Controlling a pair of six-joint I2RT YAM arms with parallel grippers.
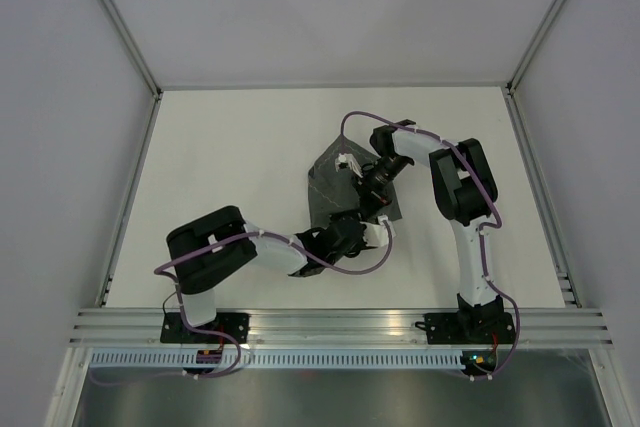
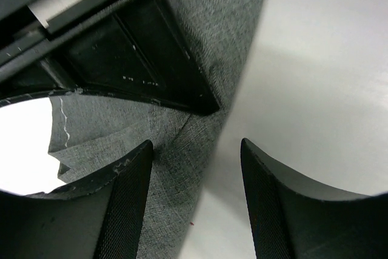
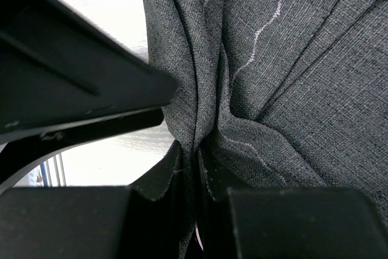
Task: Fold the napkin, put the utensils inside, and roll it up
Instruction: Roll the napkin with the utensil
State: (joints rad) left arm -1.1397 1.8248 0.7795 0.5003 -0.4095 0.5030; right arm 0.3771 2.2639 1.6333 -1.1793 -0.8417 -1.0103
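Observation:
The dark grey napkin [image 1: 325, 185] lies bunched at mid-table, partly under both grippers. My right gripper [image 1: 368, 199] is shut on a raised fold of it; in the right wrist view the cloth [image 3: 291, 89] is pinched between the fingertips of that gripper [image 3: 197, 150] and creases fan out from there. My left gripper [image 1: 357, 221] is open just below it. In the left wrist view the left gripper [image 2: 195, 145] straddles the napkin's edge [image 2: 182, 174], one finger over cloth, the other over bare table. The utensils are out of view.
The right gripper's black body [image 2: 139, 59] sits close in front of the left jaws. The white table [image 1: 230, 147] is walled on three sides. An aluminium rail [image 1: 340, 322] runs along the near edge.

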